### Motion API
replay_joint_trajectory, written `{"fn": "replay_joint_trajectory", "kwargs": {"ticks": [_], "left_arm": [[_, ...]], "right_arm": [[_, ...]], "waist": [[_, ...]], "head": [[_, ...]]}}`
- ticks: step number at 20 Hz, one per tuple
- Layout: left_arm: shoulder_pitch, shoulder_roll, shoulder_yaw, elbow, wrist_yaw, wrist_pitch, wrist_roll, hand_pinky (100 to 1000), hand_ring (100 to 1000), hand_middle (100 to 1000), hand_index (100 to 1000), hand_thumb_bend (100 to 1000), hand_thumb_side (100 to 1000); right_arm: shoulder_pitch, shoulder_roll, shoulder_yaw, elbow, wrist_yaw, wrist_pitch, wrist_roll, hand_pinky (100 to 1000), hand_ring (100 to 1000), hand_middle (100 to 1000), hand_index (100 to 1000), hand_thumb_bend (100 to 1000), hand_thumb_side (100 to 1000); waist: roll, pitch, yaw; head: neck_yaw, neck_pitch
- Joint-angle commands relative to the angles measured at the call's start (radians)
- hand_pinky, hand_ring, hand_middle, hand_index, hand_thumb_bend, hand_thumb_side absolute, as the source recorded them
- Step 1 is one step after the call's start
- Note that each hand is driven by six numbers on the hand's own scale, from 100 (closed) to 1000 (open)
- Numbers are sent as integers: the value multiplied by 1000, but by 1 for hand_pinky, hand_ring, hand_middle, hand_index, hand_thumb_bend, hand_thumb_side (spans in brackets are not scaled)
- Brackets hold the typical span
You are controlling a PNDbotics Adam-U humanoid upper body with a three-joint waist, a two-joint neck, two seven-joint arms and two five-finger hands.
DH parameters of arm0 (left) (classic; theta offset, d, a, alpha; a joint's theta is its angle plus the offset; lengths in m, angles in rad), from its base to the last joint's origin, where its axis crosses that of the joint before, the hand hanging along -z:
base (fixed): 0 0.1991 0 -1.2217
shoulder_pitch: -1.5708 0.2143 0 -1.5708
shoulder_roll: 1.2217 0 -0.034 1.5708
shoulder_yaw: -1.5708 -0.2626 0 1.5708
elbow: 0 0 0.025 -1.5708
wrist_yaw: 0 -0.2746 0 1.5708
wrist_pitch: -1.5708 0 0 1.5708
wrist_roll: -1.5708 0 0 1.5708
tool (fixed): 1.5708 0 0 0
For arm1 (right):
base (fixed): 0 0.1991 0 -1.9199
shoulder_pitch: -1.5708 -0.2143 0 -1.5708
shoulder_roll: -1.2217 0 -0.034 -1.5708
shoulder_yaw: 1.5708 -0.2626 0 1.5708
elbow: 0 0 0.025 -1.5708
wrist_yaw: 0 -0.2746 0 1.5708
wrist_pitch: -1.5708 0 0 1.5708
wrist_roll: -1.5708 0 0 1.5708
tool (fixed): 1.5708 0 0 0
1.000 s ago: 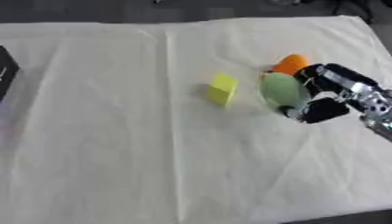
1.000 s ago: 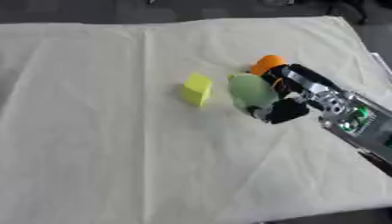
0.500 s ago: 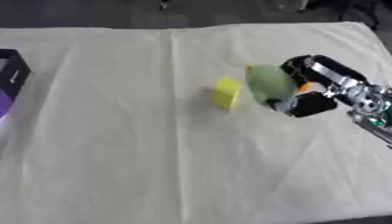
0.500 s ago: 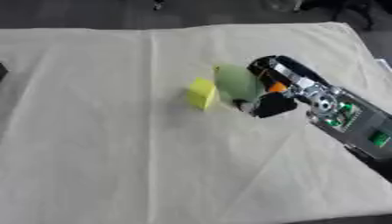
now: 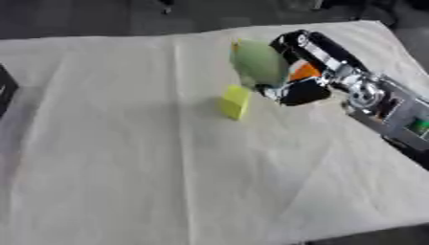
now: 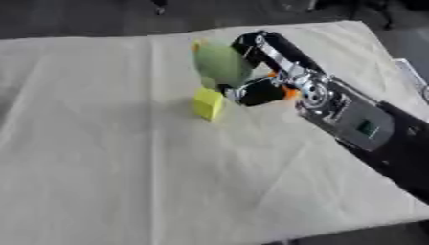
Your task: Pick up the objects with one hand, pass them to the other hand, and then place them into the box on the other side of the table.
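Farther up off the cloth goes the green object (image 5: 258, 64), which a second ago was already held above the table inside the right hand's curl, beside the orange thing; now it rides above the surface in the upper middle of the frame, carried leftward. Right hand (image 6: 255, 72) comes in from the right edge, black fingers curled round the green, rounded, pear-like shape, thumb tucked under it on the near side. A small yellowish tip shows at its top end. Behind the fingers an orange object (image 5: 303, 72) peeks out, partly hidden by the hand, so whether it lies on the cloth or is caught in the grip cannot be told. Just below the green object, the yellow block (image 5: 236, 101) stands on the cream tablecloth (image 5: 126, 158), a little tilted, close under the hand but apart from it. Its shadow falls to the left. At the far left edge of the left eye view a dark corner of the box (image 5: 5, 91) pokes in, well apart from the hand and its load. Left hand shows in neither view.
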Motion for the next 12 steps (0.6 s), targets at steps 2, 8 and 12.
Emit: {"fn": "replay_joint_trajectory", "kwargs": {"ticks": [2, 8, 12], "left_arm": [[-94, 35, -82, 11, -34, 89, -110, 766, 675, 719, 808, 100, 628], [-237, -45, -217, 40, -101, 209, -256, 773, 692, 733, 822, 100, 622], [-282, -73, -255, 55, -131, 252, -306, 773, 693, 735, 823, 100, 620]], "right_arm": [[-25, -3, 9, -9, 72, -16, -7, 692, 574, 361, 392, 230, 100], [-79, 24, 34, -9, 122, -60, 29, 709, 575, 362, 394, 217, 100], [-85, 33, 42, -9, 158, -65, 56, 710, 575, 363, 394, 217, 100]], "waist": [[18, -29, 7], [30, -15, 33], [33, -8, 46]], "head": [[0, 1], [32, -28], [37, -28]]}}
